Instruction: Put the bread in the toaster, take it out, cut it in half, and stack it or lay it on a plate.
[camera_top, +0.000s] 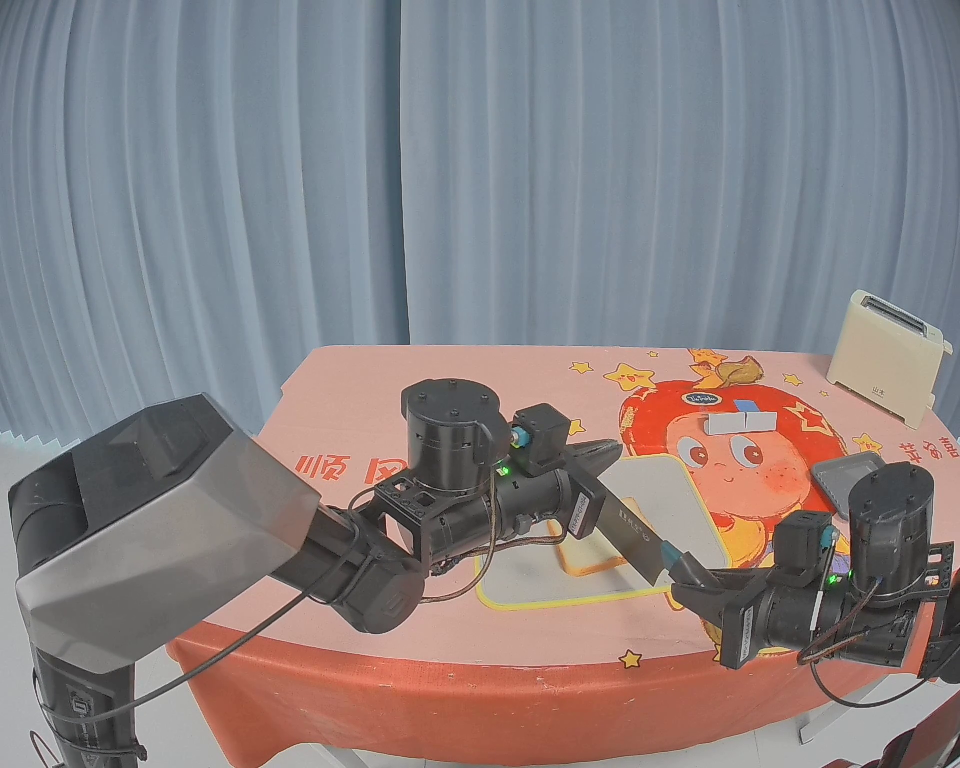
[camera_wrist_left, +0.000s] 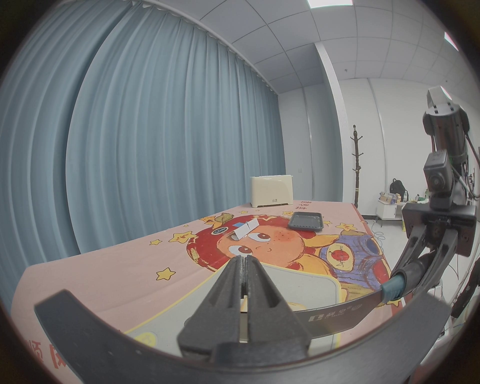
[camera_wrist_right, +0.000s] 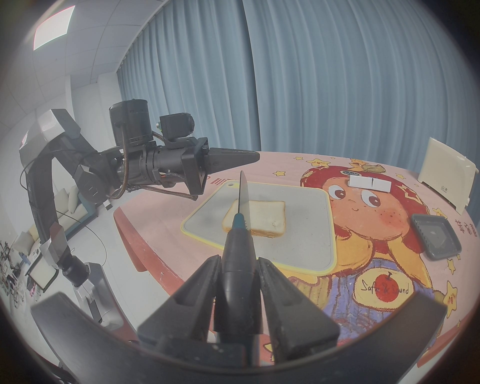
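A slice of bread (camera_wrist_right: 260, 218) lies flat on the grey cutting board (camera_wrist_right: 305, 225), also seen past the blade as bread (camera_top: 588, 557) on the board (camera_top: 660, 480). My right gripper (camera_wrist_right: 239, 260) is shut on the black handle of a knife (camera_wrist_right: 243, 197), whose blade stands edge-down over the slice. From the head, the right gripper (camera_top: 690, 578) sits at the board's near right and the knife (camera_top: 625, 528) slants up to the left. My left gripper (camera_top: 603, 458) hovers shut and empty above the board's left part, its left gripper (camera_wrist_left: 245, 277) tips just beyond the blade (camera_wrist_left: 340, 314).
A cream toaster (camera_top: 887, 356) stands at the table's far right corner. A dark plate (camera_top: 846, 478) lies between it and my right arm. A small white strip (camera_top: 740, 422) lies on the cartoon tablecloth behind the board. The table's front edge runs close under both arms.
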